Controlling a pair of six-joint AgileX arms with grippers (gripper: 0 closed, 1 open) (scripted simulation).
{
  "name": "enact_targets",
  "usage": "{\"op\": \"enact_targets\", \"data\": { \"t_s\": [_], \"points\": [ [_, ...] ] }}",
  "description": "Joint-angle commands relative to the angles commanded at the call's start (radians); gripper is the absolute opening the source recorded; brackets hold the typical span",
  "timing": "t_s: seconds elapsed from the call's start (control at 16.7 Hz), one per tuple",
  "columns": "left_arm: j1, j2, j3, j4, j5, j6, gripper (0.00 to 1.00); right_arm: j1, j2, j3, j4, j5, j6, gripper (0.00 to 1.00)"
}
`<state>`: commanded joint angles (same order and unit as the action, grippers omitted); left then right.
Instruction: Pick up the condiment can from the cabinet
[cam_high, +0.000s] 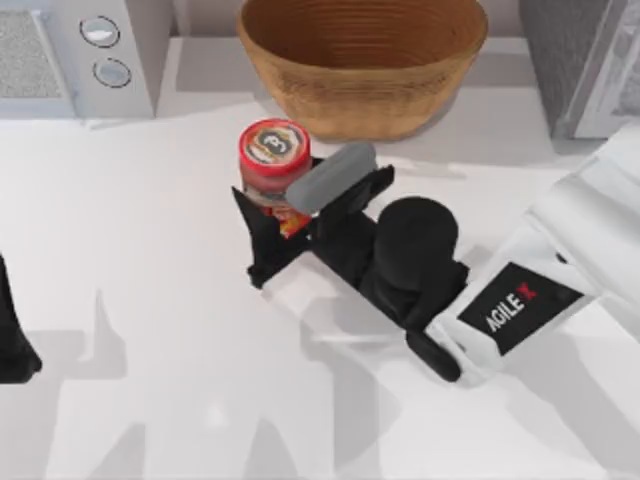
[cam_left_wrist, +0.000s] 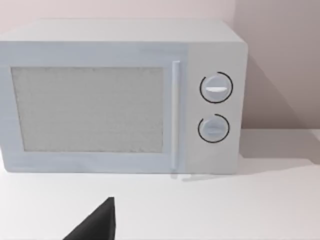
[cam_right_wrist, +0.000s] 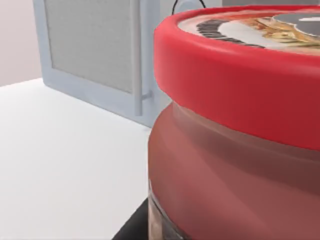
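The right claw (cam_high: 283, 215) is reaching in from the right side of the counter (cam_high: 150, 300), and its two black fingers are standing on either side of the condiment can (cam_high: 273, 165). The can is being held upright, just in front of the wicker basket (cam_high: 360, 75) and well to the right of the microwave (cam_high: 75, 55). In the right wrist view the condiment can (cam_right_wrist: 235, 130) is very close to the camera, with the red lid above and the reddish body below, and the microwave (cam_right_wrist: 100, 60) is behind it.

The fingers are looking closed against the body of the can, below the lid, so I am judging that the claw is clamped on it. Whether the can is already off the counter I cannot tell. So the step in hand is the grasp itself, or the very beginning of the lift.

The next move is asking for a straight rise, keeping the can upright and holding the pressure steady, because the round body could be slipping between the fingers. The basket is just behind, so the arm should be going up and not forward.

The left claw (cam_high: 15, 345) is parked at the left edge of the counter, facing the microwave (cam_left_wrist: 125, 95); its fingers I cannot tell.
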<state>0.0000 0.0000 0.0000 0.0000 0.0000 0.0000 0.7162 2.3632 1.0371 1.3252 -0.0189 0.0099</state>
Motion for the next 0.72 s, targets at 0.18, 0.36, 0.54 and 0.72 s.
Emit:
{"op": "enact_targets", "data": {
  "t_s": [0.18,0.36,0.54,0.72],
  "points": [
    [0.0,0.0,0.0,0.0,0.0,0.0,1.0,0.001,0.019,0.027,-0.008,0.001,-0.001,0.0],
    [0.0,0.0,0.0,0.0,0.0,0.0,1.0,0.001,0.019,0.027,-0.008,0.001,-0.001,0.08],
    [0.0,0.0,0.0,0.0,0.0,0.0,1.0,0.001,0.019,0.027,-0.008,0.001,-0.001,0.3],
    [0.0,0.0,0.0,0.0,0.0,0.0,1.0,0.001,0.019,0.027,-0.008,0.001,-0.001,0.53]
  ]
}}
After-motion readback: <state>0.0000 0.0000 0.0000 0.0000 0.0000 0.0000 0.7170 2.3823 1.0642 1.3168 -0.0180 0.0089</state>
